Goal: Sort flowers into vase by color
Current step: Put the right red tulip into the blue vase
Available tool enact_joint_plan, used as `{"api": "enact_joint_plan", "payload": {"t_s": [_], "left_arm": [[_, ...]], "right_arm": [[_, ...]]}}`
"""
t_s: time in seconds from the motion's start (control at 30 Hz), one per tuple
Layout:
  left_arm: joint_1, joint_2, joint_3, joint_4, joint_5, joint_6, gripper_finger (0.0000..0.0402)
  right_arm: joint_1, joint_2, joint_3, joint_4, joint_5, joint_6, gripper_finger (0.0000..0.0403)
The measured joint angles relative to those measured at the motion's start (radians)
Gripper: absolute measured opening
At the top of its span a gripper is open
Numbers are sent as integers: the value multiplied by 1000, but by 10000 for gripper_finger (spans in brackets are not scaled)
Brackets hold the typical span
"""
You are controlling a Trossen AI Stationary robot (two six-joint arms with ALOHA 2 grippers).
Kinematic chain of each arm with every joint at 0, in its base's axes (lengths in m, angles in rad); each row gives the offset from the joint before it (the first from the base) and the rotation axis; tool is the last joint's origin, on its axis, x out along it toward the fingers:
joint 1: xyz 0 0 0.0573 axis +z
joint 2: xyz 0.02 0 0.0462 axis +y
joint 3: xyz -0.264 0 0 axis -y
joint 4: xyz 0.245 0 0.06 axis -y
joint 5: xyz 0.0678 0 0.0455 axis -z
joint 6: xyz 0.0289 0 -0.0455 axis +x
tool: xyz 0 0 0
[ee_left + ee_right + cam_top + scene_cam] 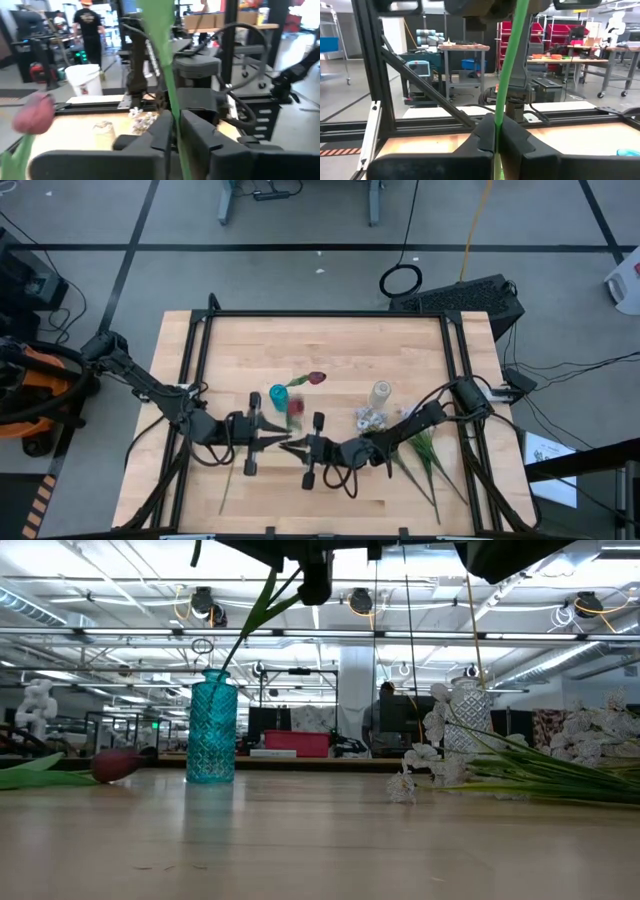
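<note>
Both grippers meet above the table's middle, the left gripper [276,440] [176,125] and the right gripper [296,448] [497,130], tip to tip, the right shut on one green stem [172,107], the left opening around it. In the low view a leafy stem [250,625] slants from the mouth of the teal vase [212,727] [278,395] up to the grippers at the top edge. A blurred dark red head [295,412] [34,114] shows beside that vase; whose stem it tops I cannot tell. My left gripper is letting go of the green stem [171,102] between its two fingers, coming level from the table's left. The stem runs across the fingers, nearly upright, and leaves the view above. My right gripper pinches the same stem [500,112] between its two fingers, level from the table's right, fingers across it. The stem rises steeply above the fingers.
A clear vase [380,393] [468,715] stands empty. White flowers with green stems [425,460] [560,765] lie on the table's right. One red tulip [317,378] lies beyond the teal vase, another [115,765] is raised near the left gripper. Black frame rails [195,380] border the table.
</note>
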Motion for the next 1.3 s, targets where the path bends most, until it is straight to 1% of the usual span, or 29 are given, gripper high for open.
{"api": "enact_joint_plan", "payload": {"t_s": [0.07,0.2,0.3,0.37,0.47,0.57,0.8,0.97,1.13,1.2,1.3], "left_arm": [[-1,0,0,0,-28,-4,79],[-14,0,0,12,-99,-4,133],[-21,0,0,39,-160,-3,159],[-20,0,0,46,-173,-2,169],[-20,0,0,52,-174,-3,173],[-20,0,0,52,-174,-4,173],[-11,1,0,104,-177,-4,173],[5,2,0,104,-182,-5,173],[15,2,0,103,-148,-22,172],[15,2,0,103,-145,-28,164],[15,2,0,101,-136,-29,142]], "right_arm": [[0,0,0,-3,17,1,1],[0,0,0,-16,109,-1,1],[0,0,0,-19,170,-5,1],[0,0,0,-17,217,-6,0],[0,0,0,-18,286,-8,0],[0,0,0,-17,309,-23,0],[-4,0,0,-43,310,-23,0],[-5,0,0,-45,312,-16,0],[-7,0,0,-55,311,-6,0],[-11,0,0,-64,311,1,0],[-16,0,0,-65,310,3,0]]}}
